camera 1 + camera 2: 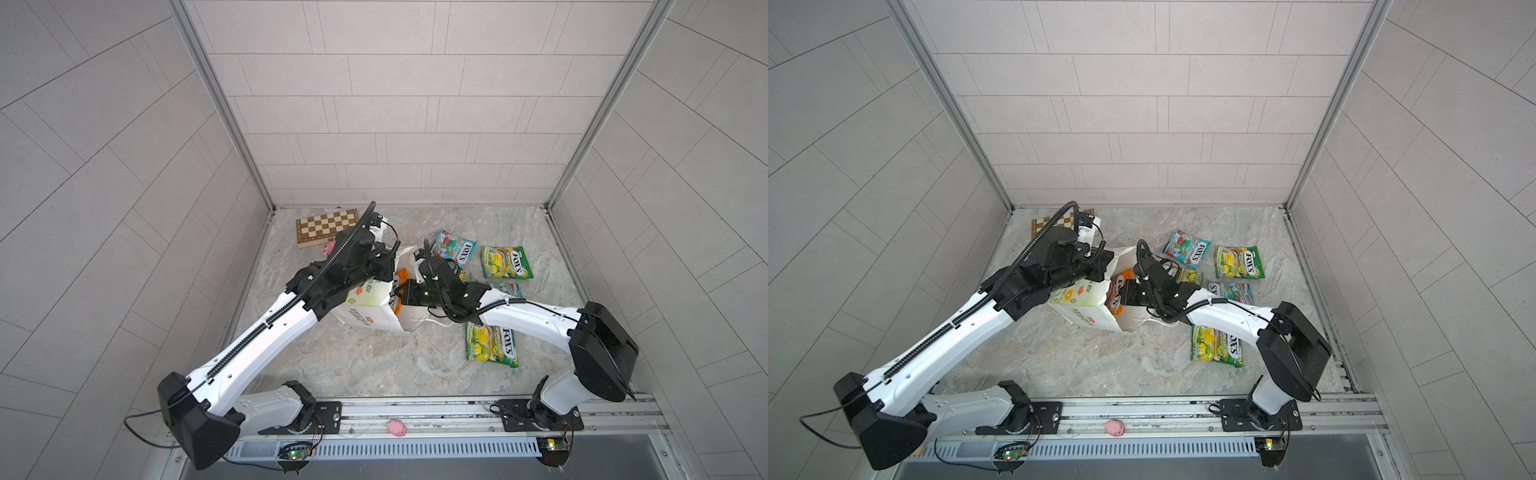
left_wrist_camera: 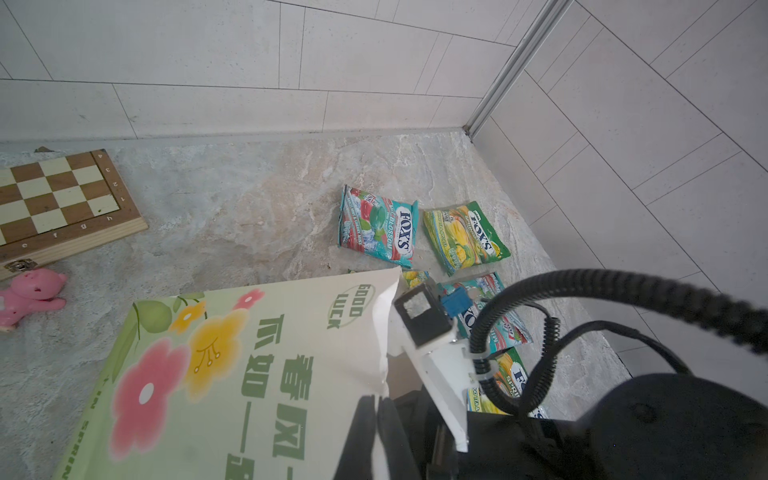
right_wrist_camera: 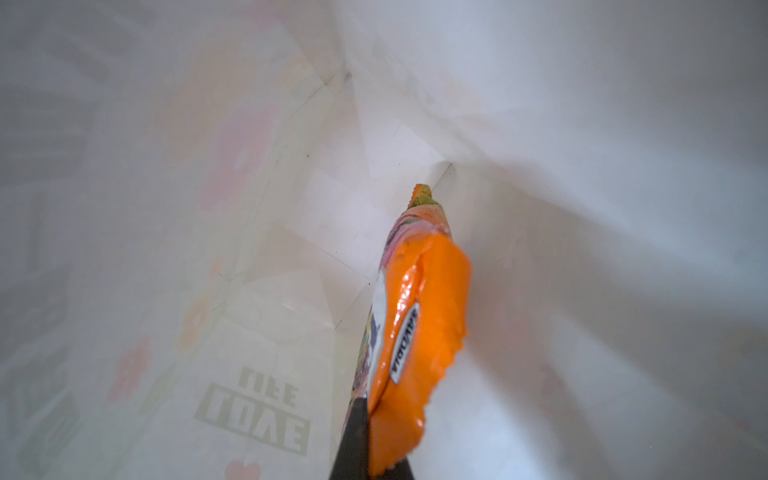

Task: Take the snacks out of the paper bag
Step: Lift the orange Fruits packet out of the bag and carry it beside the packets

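Observation:
The white paper bag [image 1: 365, 309] [image 1: 1084, 301] [image 2: 228, 374] lies on its side mid-table, with its mouth facing right. My left gripper [image 2: 376, 401] [image 1: 384, 270] is shut on the bag's upper mouth edge. Reaching into the mouth, my right gripper [image 3: 370, 415] [image 1: 395, 294] [image 1: 1115, 297] is shut on the orange snack packet [image 3: 419, 316] [image 1: 400, 277] [image 1: 1117, 286], which is still partly inside. Several more snacks lie on the table to the right: a teal-and-red packet [image 1: 453, 247] [image 2: 376, 226], a yellow-green packet [image 1: 505, 262] and another yellow-green packet [image 1: 492, 345].
A chessboard [image 1: 326, 227] [image 2: 62, 199] lies at the back left with a pink toy pig [image 1: 328, 248] [image 2: 31, 295] beside it. Another pink pig [image 1: 396, 428] sits on the front rail. Tiled walls close in the table on three sides.

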You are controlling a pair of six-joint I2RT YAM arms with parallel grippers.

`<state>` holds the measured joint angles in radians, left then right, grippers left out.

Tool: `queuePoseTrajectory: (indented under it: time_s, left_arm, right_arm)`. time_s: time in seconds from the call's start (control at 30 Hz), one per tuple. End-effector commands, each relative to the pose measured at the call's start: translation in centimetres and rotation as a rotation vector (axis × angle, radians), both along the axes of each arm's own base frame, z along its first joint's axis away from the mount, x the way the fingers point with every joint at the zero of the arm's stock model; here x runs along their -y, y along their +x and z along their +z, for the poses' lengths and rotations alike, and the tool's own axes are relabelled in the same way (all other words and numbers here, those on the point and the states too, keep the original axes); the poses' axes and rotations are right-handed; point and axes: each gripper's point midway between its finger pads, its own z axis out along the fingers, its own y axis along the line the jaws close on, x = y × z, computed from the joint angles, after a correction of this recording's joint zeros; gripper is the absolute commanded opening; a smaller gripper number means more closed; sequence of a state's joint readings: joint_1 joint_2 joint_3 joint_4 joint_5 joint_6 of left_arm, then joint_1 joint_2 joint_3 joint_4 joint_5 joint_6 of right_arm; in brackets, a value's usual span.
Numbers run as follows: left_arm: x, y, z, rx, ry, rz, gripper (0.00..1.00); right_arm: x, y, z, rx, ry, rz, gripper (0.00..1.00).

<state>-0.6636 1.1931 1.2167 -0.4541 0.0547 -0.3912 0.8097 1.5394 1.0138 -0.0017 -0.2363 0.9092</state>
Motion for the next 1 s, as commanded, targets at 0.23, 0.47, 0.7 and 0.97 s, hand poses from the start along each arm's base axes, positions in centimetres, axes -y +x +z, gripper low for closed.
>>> queuePoseTrajectory:
  time_s: [0.23,0.47,0.7,0.97]
  left_arm:
    - [-0.6,-0.1,0.1,0.016,0.016,0.018,0.0]
    - [-0.8,-0.1,0.2,0.016,0.012,0.029,0.0]
    - [-0.8,0.0,0.2,0.012,0.008,0.037,0.0]
    - [-1.6,0.1,0.5,0.019,0.01,0.08,0.0]
  right_arm:
    - [3.4,-0.5,7.3,0.184,0.036,-0.023,0.0]
    - [4.7,-1.4,11.2,0.251,0.035,0.013,0.0]
    - [5.4,-2.2,16.2,0.338,0.053,0.05,0.0]
    - [8.5,-3.1,22.3,0.47,0.026,0.019,0.0]
